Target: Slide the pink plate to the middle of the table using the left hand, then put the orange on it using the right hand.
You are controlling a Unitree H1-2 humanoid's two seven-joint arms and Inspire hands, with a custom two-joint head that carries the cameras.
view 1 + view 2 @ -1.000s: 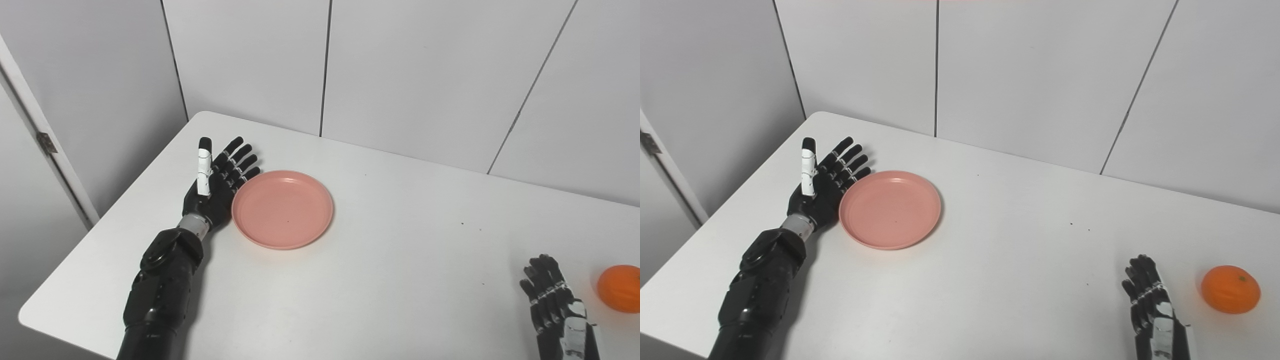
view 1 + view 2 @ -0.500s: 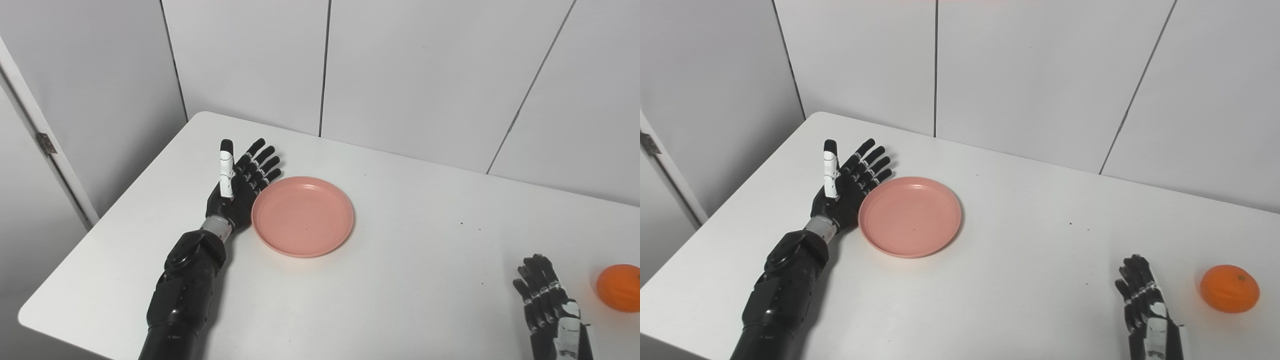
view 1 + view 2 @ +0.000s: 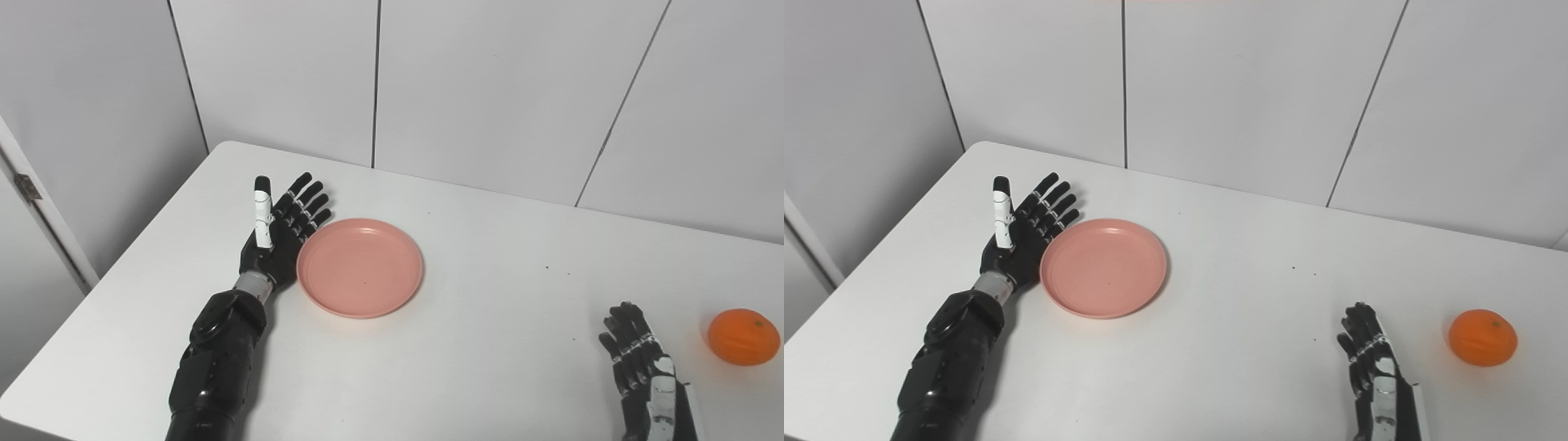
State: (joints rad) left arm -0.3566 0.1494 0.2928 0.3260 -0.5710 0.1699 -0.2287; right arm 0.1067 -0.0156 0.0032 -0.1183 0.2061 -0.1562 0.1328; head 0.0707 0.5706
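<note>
The pink plate [image 3: 360, 267] lies empty on the white table [image 3: 490, 355], left of its middle. My left hand [image 3: 278, 236] is open, fingers straight and pointing away, standing on its edge with the palm against the plate's left rim. The orange [image 3: 743, 337] sits near the table's right side. My right hand [image 3: 642, 361] is open and empty, resting at the front right, a hand's width left of the orange and not touching it. The right eye view shows the same plate [image 3: 1104, 267], left hand [image 3: 1020, 236], orange [image 3: 1483, 337] and right hand [image 3: 1371, 367].
White wall panels [image 3: 490, 92] stand close behind the table's far edge. The table's left edge [image 3: 122, 257] runs just beyond my left arm. A few small dark specks [image 3: 545, 267] lie on the table right of the plate.
My left hand has pushed the plate to the right across the table, staying against its left rim. The camera has panned right. The right hand has moved a little to the left, and the orange stays put.
</note>
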